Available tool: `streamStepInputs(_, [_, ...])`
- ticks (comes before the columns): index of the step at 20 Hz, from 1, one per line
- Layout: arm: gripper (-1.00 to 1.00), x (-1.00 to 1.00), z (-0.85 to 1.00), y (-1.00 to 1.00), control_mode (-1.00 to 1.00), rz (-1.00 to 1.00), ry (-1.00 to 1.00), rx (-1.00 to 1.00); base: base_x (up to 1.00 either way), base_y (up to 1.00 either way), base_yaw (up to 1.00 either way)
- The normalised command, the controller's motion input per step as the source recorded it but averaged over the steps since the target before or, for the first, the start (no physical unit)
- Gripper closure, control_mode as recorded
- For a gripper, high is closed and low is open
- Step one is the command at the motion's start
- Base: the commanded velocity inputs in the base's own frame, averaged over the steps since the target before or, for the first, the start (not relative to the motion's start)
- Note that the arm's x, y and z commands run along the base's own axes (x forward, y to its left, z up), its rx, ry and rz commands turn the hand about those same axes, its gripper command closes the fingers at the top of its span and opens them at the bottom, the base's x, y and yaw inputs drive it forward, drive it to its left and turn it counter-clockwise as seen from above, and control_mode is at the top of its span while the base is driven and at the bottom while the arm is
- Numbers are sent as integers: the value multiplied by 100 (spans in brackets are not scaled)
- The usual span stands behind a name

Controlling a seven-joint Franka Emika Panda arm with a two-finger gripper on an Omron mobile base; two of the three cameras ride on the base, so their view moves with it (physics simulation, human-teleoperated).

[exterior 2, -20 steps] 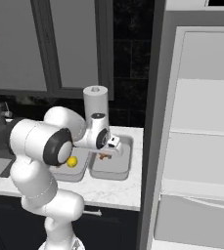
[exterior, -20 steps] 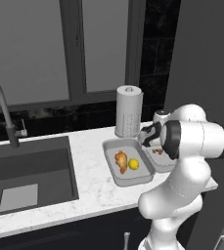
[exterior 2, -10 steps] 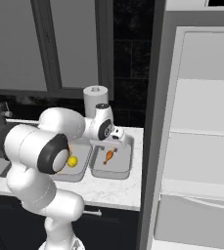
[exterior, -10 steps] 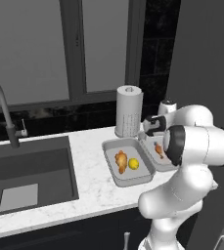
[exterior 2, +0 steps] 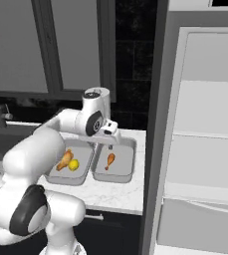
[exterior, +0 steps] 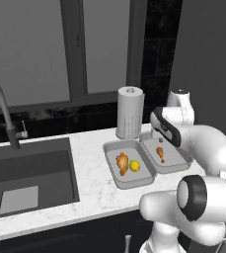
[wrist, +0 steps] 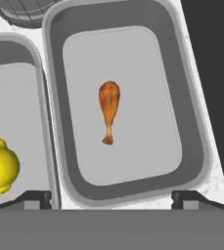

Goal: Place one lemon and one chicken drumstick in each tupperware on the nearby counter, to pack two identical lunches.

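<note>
Marble tabletop under a dark window, sink off to one side, paper towel roll standing at the back, and two grey tupperware trays sit side by side in front of it. The claw hangs above the tray nearer the fridge, jaws spread wide and gripping nothing, and directly beneath it a chicken drumstick lies flat on that tray's floor, roughly centred, clear of every wall. Good spot for it.

Over in the neighbouring tray, nearer the sink, we've got a full set: a second drumstick and a lemon just beside it. So by my count one lunch is packed and this one is a lemon short.

What makes this step clean from here? Lift straight up, I'd say, jaws kept wide, so neither tip drags the drumstick or clips the flat rim on the way out. No sideways swing until the hand is above the tray walls, because the paper towel roll stands close behind and the two rims touch or nearly touch.

Then it's the remaining lemon. I can't spot it in these views, so the arm, or the base, likely has to go looking. When it comes, the open floor either side of the drumstick gives plenty of room.
</note>
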Motion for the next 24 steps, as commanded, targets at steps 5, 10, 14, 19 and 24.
streamStepInputs(5, [-100,-99,98,60,-100,8,0,-4,0,0,0])
streamStepInputs(10, [-100,-95,55,69,-100,12,-1,-8,0,0,0])
streamStepInputs(14, [-100,-87,15,64,-100,19,-2,-7,0,0,0])
streamStepInputs(19, [-100,-20,0,10,100,5,-1,-1,-80,22,17])
streamStepInputs(24, [-100,0,0,0,100,0,0,0,-100,-63,-2])
